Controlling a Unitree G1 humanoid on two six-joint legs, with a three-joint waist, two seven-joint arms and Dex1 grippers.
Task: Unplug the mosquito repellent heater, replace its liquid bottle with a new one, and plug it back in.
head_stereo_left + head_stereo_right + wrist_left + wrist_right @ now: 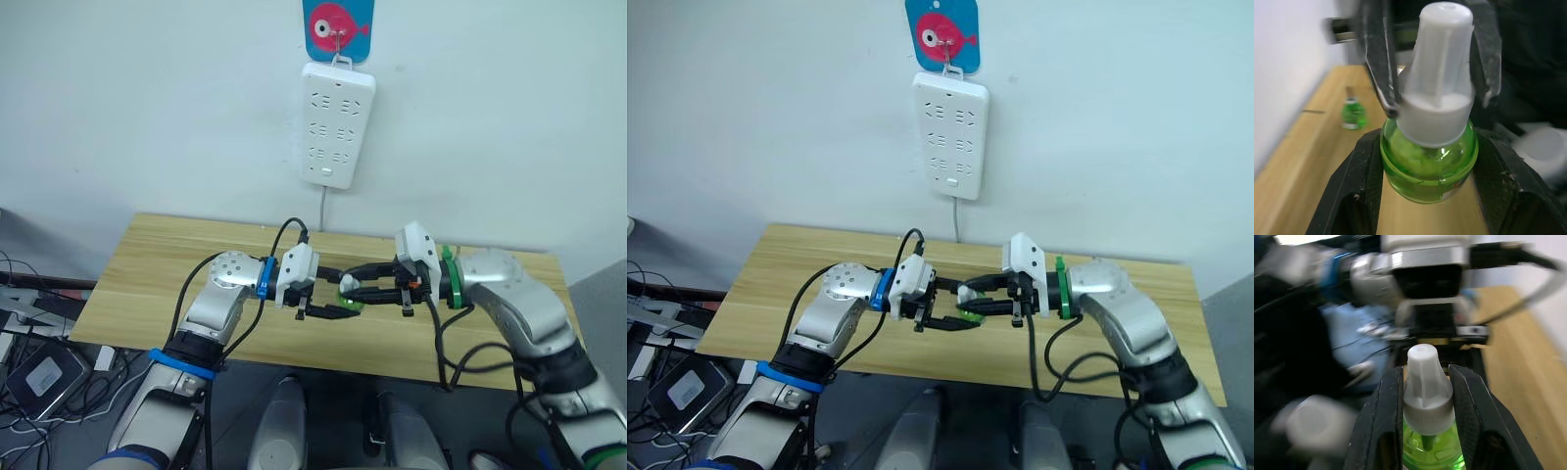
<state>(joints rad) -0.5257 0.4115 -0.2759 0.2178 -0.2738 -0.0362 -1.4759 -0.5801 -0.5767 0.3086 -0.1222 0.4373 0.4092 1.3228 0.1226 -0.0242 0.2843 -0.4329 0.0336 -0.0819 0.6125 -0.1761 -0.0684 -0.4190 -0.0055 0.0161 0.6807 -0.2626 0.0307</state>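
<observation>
I have the new one (1427, 161) held up between both arms, above the front middle of the bench (147, 284). The left tool (328, 305) pinches its green body while the right tool (367, 284) is pressed onto the white screw cap (1426, 382). I judge that split is for twisting the cap off, one side anchoring and the other turning. The cap looks seated, so the wick is not yet exposed. Another liquid bottle (1353, 113) stands on the bench near the wall, well apart, out of the way. The power strip (336, 122) on the wall has nothing plugged in. I cannot pick out the heater with certainty.
</observation>
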